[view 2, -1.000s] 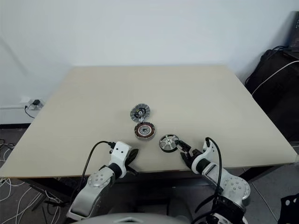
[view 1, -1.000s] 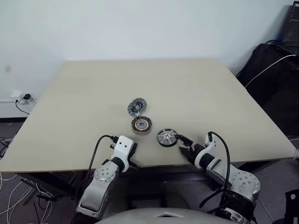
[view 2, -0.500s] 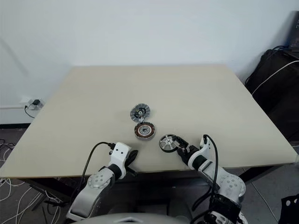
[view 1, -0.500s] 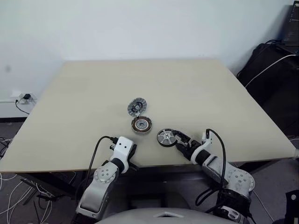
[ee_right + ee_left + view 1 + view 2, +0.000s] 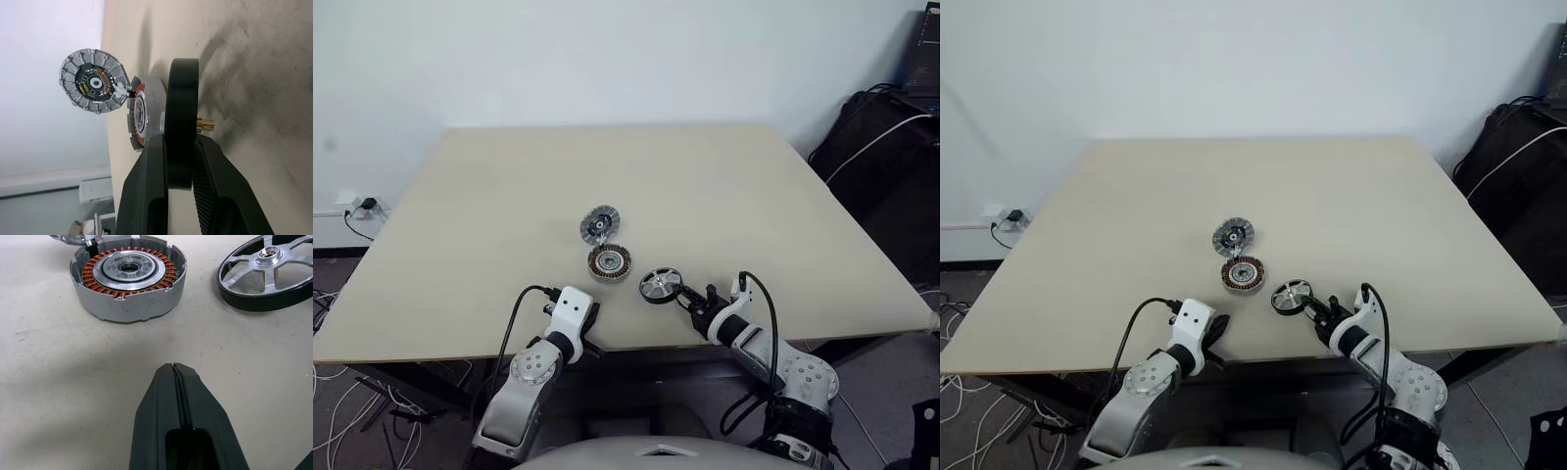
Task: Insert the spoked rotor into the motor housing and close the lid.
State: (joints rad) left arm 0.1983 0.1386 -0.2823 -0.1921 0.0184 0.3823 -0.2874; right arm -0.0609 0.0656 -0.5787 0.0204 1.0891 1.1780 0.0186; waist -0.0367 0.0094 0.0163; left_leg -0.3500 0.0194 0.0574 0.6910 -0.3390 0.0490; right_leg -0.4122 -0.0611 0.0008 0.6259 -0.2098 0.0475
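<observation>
The spoked rotor (image 5: 660, 284), a dark ring with silvery spokes, is near the table's front edge, right of centre. My right gripper (image 5: 686, 300) is shut on its near rim, and the right wrist view shows the black rim (image 5: 182, 122) pinched between both fingers. Whether the rotor is off the table I cannot tell. The motor housing (image 5: 609, 261), with copper windings, lies just left of the rotor. The ribbed lid (image 5: 598, 224) lies behind the housing, touching it. My left gripper (image 5: 591, 326) is shut on nothing at the front edge, short of the housing (image 5: 128, 276).
The beige table (image 5: 705, 186) is bare beyond the three parts. Its front edge runs just under both wrists. Dark bags and cables (image 5: 881, 147) sit off the table's right side, and a wall socket with cables (image 5: 357, 208) is at the left.
My right gripper has moved left onto the rotor and gone from open to shut on its rim. The rotor has shifted slightly left. The left arm has stayed still.
</observation>
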